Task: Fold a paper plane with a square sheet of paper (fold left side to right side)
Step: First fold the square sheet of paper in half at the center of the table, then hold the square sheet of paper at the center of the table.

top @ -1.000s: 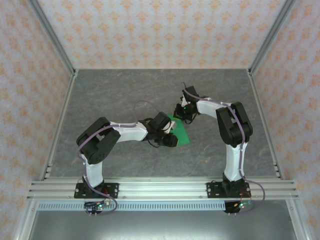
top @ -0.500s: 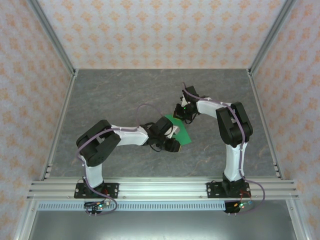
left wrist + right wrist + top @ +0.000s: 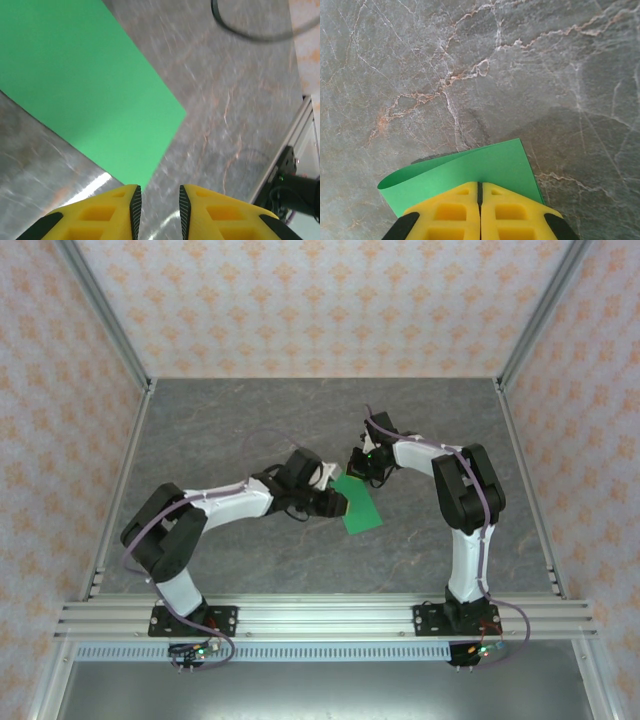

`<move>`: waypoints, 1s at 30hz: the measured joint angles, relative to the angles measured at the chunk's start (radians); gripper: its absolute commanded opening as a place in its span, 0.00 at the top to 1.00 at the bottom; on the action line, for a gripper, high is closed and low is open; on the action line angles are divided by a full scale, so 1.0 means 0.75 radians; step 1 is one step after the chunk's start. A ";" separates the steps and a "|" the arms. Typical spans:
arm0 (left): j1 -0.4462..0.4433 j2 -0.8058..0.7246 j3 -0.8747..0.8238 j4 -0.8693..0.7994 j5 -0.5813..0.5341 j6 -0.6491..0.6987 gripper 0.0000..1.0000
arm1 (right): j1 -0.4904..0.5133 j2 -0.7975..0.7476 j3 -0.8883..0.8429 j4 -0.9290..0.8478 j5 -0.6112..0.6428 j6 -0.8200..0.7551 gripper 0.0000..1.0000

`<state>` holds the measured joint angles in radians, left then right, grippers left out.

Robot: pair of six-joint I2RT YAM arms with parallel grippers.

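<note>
— Two fingers of the left gripper stand slightly apart, holding nothing. It has slid off to the sheet's nine o'clock.
— So the square sheet of paper lies uncovered between the grippers, the fold probably laid?
— Likely. At its twelve o'clock the right gripper stays closed over the far edge.
— Pinching or pressing?
— Cannot tell. Its fingers hide that edge, and no crease shows.

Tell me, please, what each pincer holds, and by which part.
The right pincer seems to pinch the square sheet of paper at its far edge; the left pincer holds nothing.
</note>
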<state>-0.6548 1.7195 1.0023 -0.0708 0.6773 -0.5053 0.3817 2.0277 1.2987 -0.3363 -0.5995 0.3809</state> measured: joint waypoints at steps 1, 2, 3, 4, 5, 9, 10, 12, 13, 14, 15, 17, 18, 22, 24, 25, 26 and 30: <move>0.007 0.021 0.023 -0.001 0.001 0.004 0.70 | 0.000 -0.001 0.000 0.001 0.001 0.000 0.94; 0.008 0.049 0.047 -0.001 0.008 0.009 0.70 | 0.000 -0.001 0.000 0.001 0.001 0.000 0.94; 0.006 0.079 0.072 -0.001 0.017 0.009 0.70 | 0.000 -0.001 -0.001 0.001 0.001 0.000 0.94; 0.002 0.113 0.096 0.001 0.026 0.011 0.71 | 0.000 -0.001 -0.001 0.002 0.001 0.001 0.94; 0.000 0.143 0.114 0.001 0.033 0.012 0.70 | 0.000 -0.001 -0.001 0.003 0.000 0.001 0.94; -0.009 0.248 0.157 0.001 0.039 0.012 0.71 | -0.001 -0.001 -0.004 0.010 -0.005 0.012 0.93; -0.009 0.270 0.160 0.002 0.039 0.012 0.71 | -0.001 -0.002 -0.005 0.014 -0.008 0.016 0.93; -0.008 0.308 0.162 0.003 0.039 0.011 0.71 | -0.001 -0.002 -0.007 0.019 -0.012 0.024 0.92; -0.008 0.325 0.162 0.003 0.039 0.010 0.71 | -0.001 -0.002 -0.008 0.021 -0.015 0.030 0.92; -0.008 0.339 0.162 0.007 0.040 0.010 0.71 | -0.001 -0.002 -0.008 0.025 -0.015 0.036 0.91; -0.006 0.340 0.164 0.008 0.043 0.008 0.71 | -0.001 -0.002 -0.008 0.029 -0.016 0.038 0.91; -0.006 0.341 0.164 0.012 0.040 0.007 0.71 | -0.001 -0.002 -0.007 0.035 -0.014 0.040 0.90; -0.006 0.341 0.164 0.012 0.038 0.007 0.71 | -0.001 -0.004 -0.007 0.035 -0.014 0.040 0.89; -0.006 0.341 0.164 0.012 0.034 0.003 0.71 | -0.001 -0.015 -0.006 0.033 -0.003 0.039 0.86; -0.006 0.341 0.163 0.012 0.033 -0.003 0.71 | -0.001 -0.046 -0.006 0.024 0.011 0.033 0.77; -0.006 0.341 0.163 0.012 0.033 -0.004 0.71 | -0.001 -0.074 -0.006 0.016 0.023 0.026 0.71; -0.006 0.341 0.163 0.013 0.032 -0.008 0.71 | -0.001 -0.104 -0.006 0.009 0.038 0.021 0.67; -0.008 0.341 0.163 0.015 0.028 -0.019 0.71 | -0.001 -0.322 -0.009 -0.041 0.124 -0.027 0.62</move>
<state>-0.6609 1.9751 1.1244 -0.0593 0.6983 -0.5194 0.3813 1.7863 1.2919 -0.3672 -0.5068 0.3607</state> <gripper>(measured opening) 0.292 0.381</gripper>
